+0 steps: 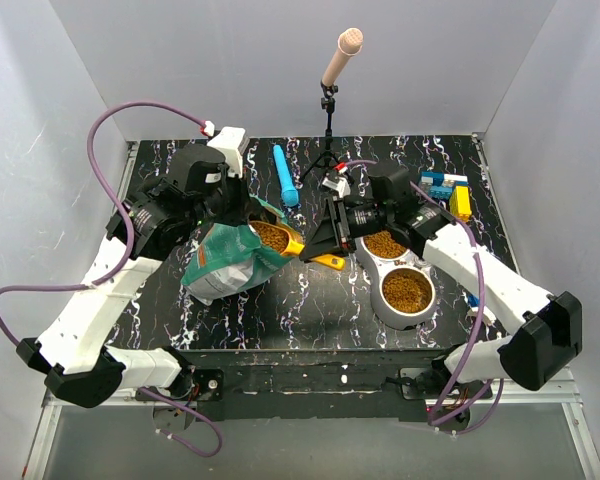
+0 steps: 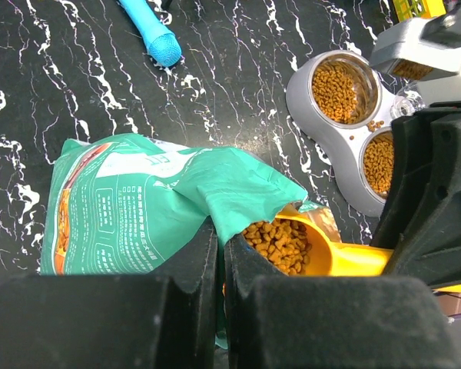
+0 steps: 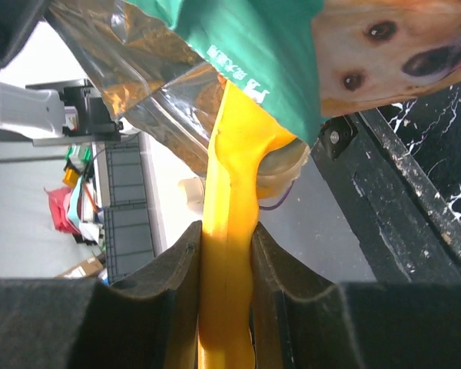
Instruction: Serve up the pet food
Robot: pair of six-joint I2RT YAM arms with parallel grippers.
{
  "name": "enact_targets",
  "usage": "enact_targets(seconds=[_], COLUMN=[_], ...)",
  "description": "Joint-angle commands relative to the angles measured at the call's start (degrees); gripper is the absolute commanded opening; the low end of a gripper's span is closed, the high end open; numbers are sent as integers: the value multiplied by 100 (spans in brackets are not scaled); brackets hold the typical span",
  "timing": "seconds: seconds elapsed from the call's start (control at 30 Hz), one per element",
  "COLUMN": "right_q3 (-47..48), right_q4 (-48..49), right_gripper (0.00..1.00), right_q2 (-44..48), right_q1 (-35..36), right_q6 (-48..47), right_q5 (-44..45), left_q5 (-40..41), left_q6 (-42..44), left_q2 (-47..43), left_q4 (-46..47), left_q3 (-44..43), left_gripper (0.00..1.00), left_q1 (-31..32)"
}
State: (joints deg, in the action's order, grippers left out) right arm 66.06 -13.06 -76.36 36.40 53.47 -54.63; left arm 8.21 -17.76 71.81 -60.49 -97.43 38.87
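Pale walls close in a black, white-veined tabletop, with a foam-tipped rod on a small tripod at the back of the overhead frame.

At centre left lies the green pet food bag. The left wrist view shows its back panel covered in white boxes of print, too small to read. Only the right wrist view shows the golden dog's face on the front, some white lettering I cannot read, and the foil lining.

The left arm comes up from the lower left and folds back toward centre. Its left gripper is pinched tight on the bag's mouth edge. The right arm reaches from the lower right across the grey double-bowl feeder. Its right gripper is clamped on the handle of the yellow scoop.

The scoop sits in the bag's mouth, heaped with kibble. Both feeder bowls hold kibble. A blue handled tool lies behind the bag.
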Motion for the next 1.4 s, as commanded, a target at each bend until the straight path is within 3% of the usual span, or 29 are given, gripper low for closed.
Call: enact_targets(seconds=[0.0,0.07,0.2,0.4,0.6,0.8,1.37], right_q3=[1266,1471,523,874,-163,-725,-1183], right_q4=[-1584,-2006,-1683,-1647,-32,549,1015], right_gripper=[1,1,1,1,1,1,1], right_q2=[16,-63,-81,288,612,1113,1817], right_q1=[217,218,104,-10,-159,-581,-915], right_q6=[-592,-767,-523,-513,329,813,1490], right_q5=[785,866,674,858,295,67,-179], left_q5=[-179,-205,-249,-320,-346,-320,-1005], left_q6=[18,-26,-17,-17,-8,-26,-43], left_q2=[-273,-255,-247,-202,-159,-185,70], left_q4=[1338,1391,1461,1417,1444,1443,1522], left_q3=[-391,-365,-294,-374,-426,-409,-488], left_gripper=[0,0,0,0,0,0,0], left_q1=[59,68,59,59,68,68,59])
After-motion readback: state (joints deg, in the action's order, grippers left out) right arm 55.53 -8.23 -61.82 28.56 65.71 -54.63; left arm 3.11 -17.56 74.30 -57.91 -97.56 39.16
